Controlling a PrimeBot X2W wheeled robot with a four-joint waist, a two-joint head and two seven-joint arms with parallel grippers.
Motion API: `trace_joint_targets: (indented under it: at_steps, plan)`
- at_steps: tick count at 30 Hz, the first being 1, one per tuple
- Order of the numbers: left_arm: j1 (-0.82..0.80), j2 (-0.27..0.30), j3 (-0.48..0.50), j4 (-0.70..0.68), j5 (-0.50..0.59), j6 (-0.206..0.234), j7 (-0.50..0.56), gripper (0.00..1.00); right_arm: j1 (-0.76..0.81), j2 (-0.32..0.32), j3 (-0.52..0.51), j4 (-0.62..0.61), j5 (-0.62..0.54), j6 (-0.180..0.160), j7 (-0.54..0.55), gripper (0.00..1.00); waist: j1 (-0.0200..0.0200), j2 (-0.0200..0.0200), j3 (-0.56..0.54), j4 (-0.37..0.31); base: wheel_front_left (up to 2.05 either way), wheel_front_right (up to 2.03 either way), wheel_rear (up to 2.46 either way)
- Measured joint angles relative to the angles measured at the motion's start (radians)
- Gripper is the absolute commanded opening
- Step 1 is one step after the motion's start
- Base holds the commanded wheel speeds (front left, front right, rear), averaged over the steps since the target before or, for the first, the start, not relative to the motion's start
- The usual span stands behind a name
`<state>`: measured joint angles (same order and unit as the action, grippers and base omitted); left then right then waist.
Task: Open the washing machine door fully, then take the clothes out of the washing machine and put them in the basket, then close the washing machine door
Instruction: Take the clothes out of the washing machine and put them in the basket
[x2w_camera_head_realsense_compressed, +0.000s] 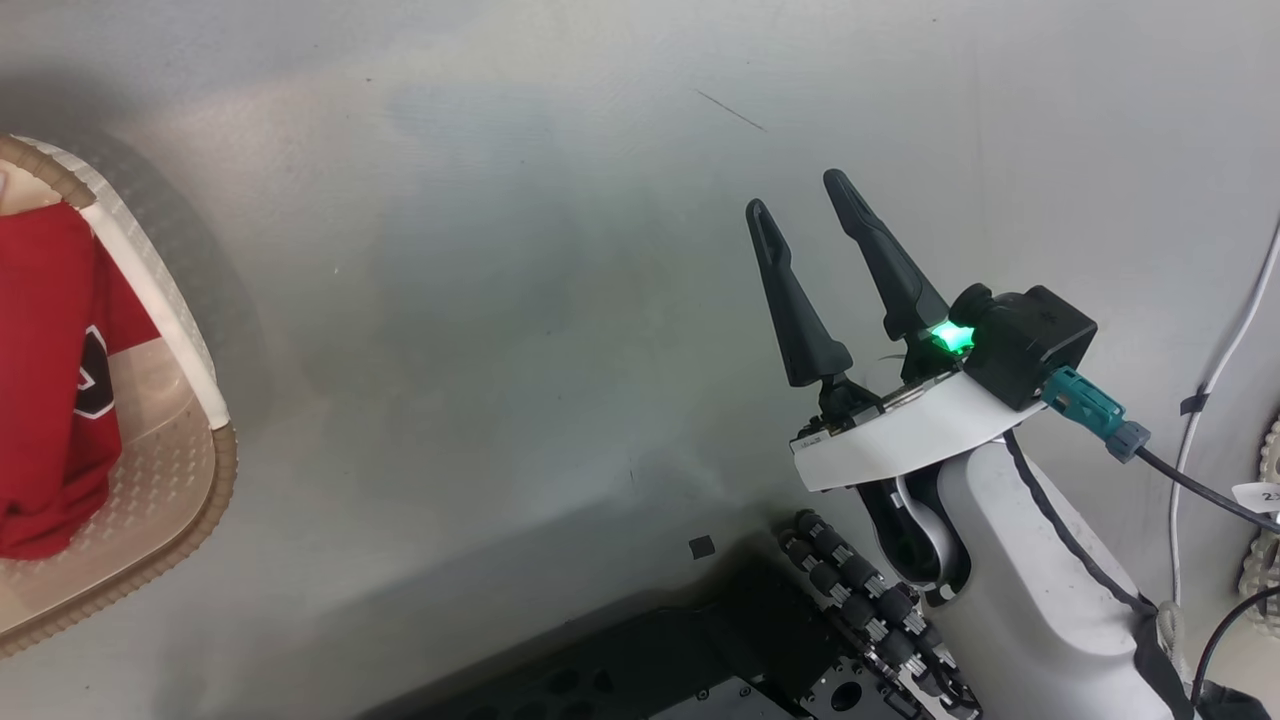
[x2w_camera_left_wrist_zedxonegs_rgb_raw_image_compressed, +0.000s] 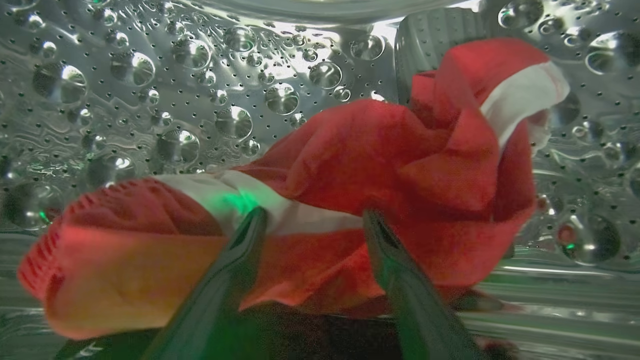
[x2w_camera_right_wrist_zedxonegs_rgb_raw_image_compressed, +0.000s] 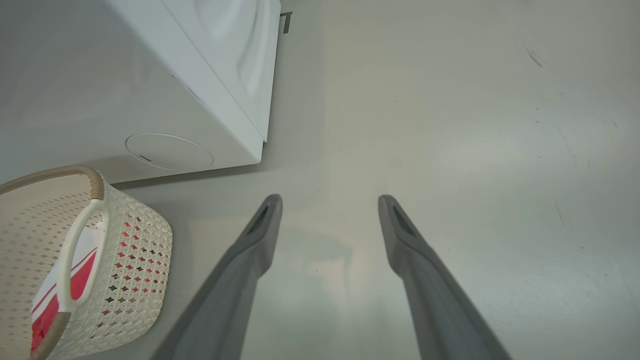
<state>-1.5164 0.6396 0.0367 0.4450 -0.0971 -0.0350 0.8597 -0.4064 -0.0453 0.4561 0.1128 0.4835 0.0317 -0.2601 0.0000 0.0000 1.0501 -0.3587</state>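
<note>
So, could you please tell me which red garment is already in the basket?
The garment with the dark emblem, lying in the cream basket; the other garment lies crumpled in the steel drum before the left end effector.

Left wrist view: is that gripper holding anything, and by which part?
Nothing held yet. The left gripper has its jaws open, tips against the red clothes in the drum. The right gripper is open and empty.

Right hand (x2w_camera_head_realsense_compressed: 796, 190) gapes; clothes (x2w_camera_head_realsense_compressed: 45, 350) lie in basket (x2w_camera_head_realsense_compressed: 226, 465).
</note>
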Motion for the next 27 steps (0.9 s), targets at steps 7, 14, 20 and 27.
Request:
trace_joint_targets:
  at_steps: [7,14,20,27]
  plan:
    - [0.011,-0.01,0.014,0.0,-0.008,0.008,-0.015,1.0,0.0,0.0,-0.004,0.0,0.0,-0.007,0.0,1.0,0.0,0.0,0.006,0.004,0.0,0.0,0.0]
    - [0.028,-0.011,0.02,0.0,-0.008,0.012,-0.026,1.0,0.0,0.0,-0.007,0.0,0.0,-0.007,0.0,1.0,0.0,0.0,0.007,0.007,0.0,0.0,0.0]
    - [0.033,-0.01,0.022,-0.005,-0.008,0.012,-0.044,0.77,0.0,0.0,-0.009,-0.001,0.0,-0.008,0.0,1.0,0.0,0.0,0.009,0.009,0.0,0.0,0.0]
    - [0.043,-0.009,0.022,-0.006,-0.008,0.012,-0.052,0.0,0.0,0.0,-0.009,-0.001,0.0,-0.008,0.0,1.0,0.0,0.0,0.007,0.01,0.0,0.0,0.0]
